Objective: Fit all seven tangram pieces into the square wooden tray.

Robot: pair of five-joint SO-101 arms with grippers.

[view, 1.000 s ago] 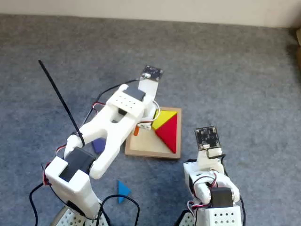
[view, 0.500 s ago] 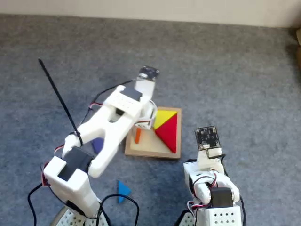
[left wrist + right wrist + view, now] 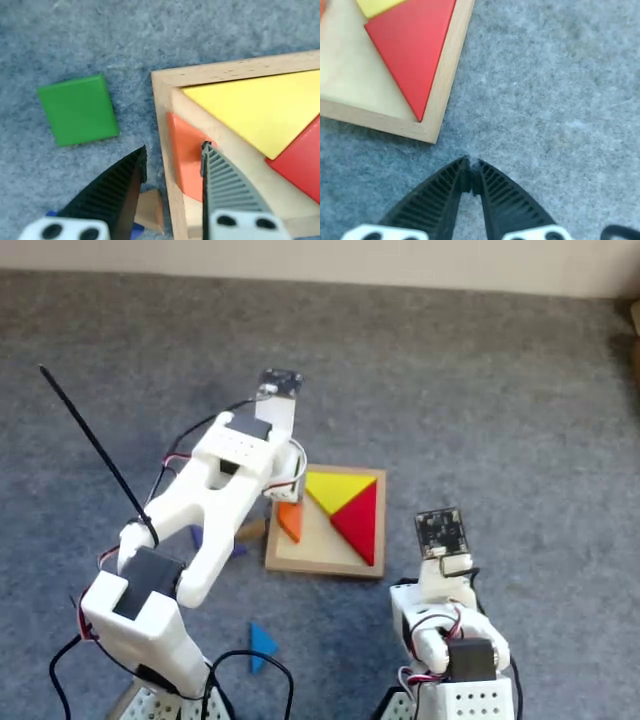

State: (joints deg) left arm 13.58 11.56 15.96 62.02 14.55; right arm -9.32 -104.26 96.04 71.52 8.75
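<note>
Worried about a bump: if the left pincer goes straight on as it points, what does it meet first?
Likely the tray rim, which the open left pincer straddles, with the orange piece just inside; depth is unclear.

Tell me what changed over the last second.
The left claw drew back leftward in the high view and let go of the orange wooden piece, which now lies flat in the square wooden tray by its left wall. The yellow triangle, red triangle and shut right claw stayed put.
</note>
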